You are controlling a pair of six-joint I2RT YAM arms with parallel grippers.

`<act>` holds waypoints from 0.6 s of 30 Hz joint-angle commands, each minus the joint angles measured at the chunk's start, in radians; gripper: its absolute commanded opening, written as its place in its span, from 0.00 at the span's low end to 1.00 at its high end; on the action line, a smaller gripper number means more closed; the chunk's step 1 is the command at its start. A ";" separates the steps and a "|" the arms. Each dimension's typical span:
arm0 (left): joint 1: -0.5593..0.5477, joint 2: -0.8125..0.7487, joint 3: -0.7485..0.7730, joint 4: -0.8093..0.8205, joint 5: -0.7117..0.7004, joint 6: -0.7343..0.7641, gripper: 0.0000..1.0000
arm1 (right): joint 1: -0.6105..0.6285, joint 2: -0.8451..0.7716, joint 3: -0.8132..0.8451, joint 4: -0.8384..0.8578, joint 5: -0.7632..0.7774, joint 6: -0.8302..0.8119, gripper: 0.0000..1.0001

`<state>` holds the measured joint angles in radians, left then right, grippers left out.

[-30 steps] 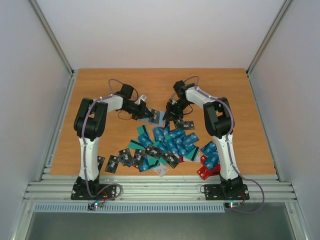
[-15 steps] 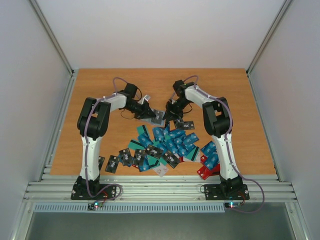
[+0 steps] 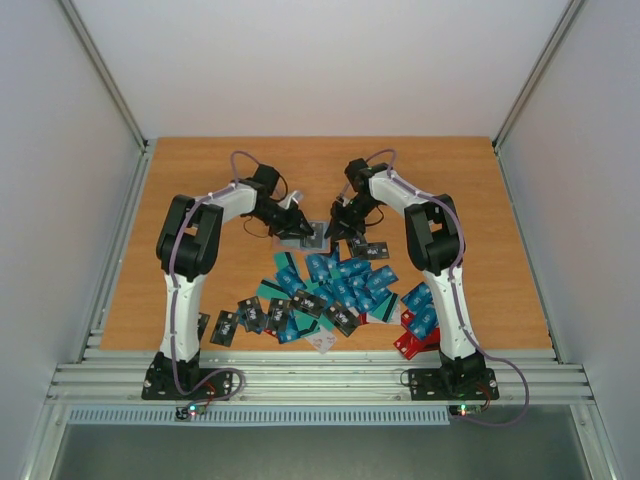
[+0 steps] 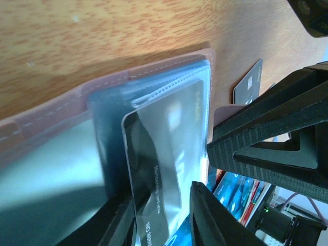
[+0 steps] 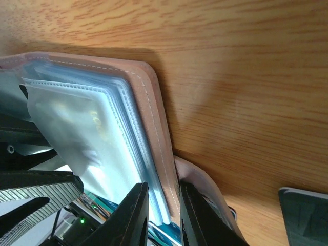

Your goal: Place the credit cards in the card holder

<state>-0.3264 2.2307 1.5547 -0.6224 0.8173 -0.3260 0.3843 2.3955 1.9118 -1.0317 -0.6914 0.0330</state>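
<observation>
A: Room around it?
B: card holder (image 3: pixel 300 238) lies open mid-tabletop (image 3: pixel 200 170), well off every edge; credit cards (image 3: pixel 345 285) heaped just nearside.
A: Grippers?
B: right gripper (image 5: pixel 161 215) pinches the holder's cover edge; left gripper (image 4: pixel 159 225) straddles a black card (image 4: pixel 164 154) half inside a clear sleeve (image 4: pixel 154 100); pinching or loose, can't tell.

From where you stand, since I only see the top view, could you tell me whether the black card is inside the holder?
Observer: Partly. The left wrist view shows the card slid part-way into a clear sleeve of the holder, its near end sticking out.
Operator: Thank you. Is the right gripper gripping anything?
Observer: Yes. The right wrist view shows the right gripper pinching the holder's edge.
</observation>
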 commanded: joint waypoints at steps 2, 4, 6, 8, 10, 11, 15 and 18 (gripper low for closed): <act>-0.018 -0.021 0.011 -0.082 -0.107 0.014 0.34 | 0.010 0.042 0.036 0.055 0.017 -0.008 0.19; -0.021 -0.017 0.020 -0.085 -0.112 0.009 0.36 | 0.010 0.050 0.047 0.051 0.014 -0.008 0.19; -0.026 -0.007 0.036 -0.095 -0.118 0.008 0.38 | 0.010 0.057 0.061 0.048 0.012 -0.008 0.19; -0.032 0.003 0.053 -0.103 -0.121 0.006 0.38 | 0.010 0.064 0.073 0.044 0.010 -0.007 0.19; -0.038 0.009 0.068 -0.113 -0.131 0.003 0.38 | 0.010 0.072 0.085 0.043 0.007 -0.005 0.19; -0.043 0.014 0.082 -0.125 -0.145 0.002 0.38 | 0.010 0.074 0.091 0.043 0.006 -0.002 0.19; -0.051 0.022 0.102 -0.147 -0.187 -0.018 0.38 | 0.009 0.081 0.100 0.053 -0.004 0.014 0.19; -0.053 0.029 0.113 -0.136 -0.199 -0.042 0.36 | 0.011 0.086 0.104 0.060 -0.009 0.023 0.19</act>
<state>-0.3664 2.2223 1.6394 -0.7422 0.6609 -0.3378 0.3855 2.4405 1.9911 -1.0210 -0.6968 0.0380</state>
